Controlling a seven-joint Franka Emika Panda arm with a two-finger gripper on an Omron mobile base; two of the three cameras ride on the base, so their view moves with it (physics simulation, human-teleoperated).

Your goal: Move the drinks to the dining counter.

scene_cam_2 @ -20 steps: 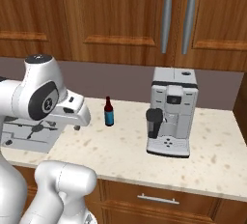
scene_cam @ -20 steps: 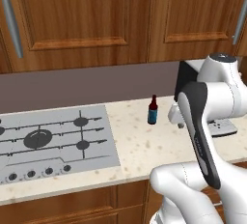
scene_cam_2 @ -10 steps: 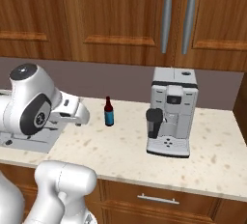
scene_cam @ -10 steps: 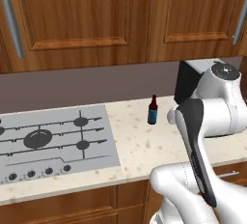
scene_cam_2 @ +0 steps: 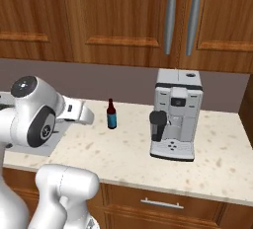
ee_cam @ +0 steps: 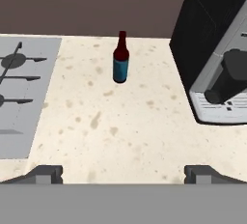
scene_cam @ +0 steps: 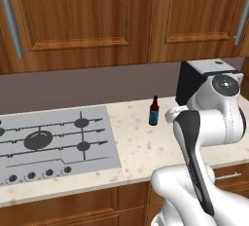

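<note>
Dark-red, blue-labelled bottle (ee_cam: 120, 59) stands upright on your speckled beige counter (ee_cam: 125, 126), between the grey stovetop (ee_cam: 19, 97) and the coffee machine (ee_cam: 217, 54). Your gripper (ee_cam: 123, 174) is spread wide, holding nothing, well short of it.

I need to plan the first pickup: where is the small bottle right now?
The bottle stands upright on the counter near the back wall, between the stovetop and the coffee machine.

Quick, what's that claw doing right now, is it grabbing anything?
Gripper: open, holding nothing; the short dark-red bottle stands untouched on the counter ahead of it.
</note>
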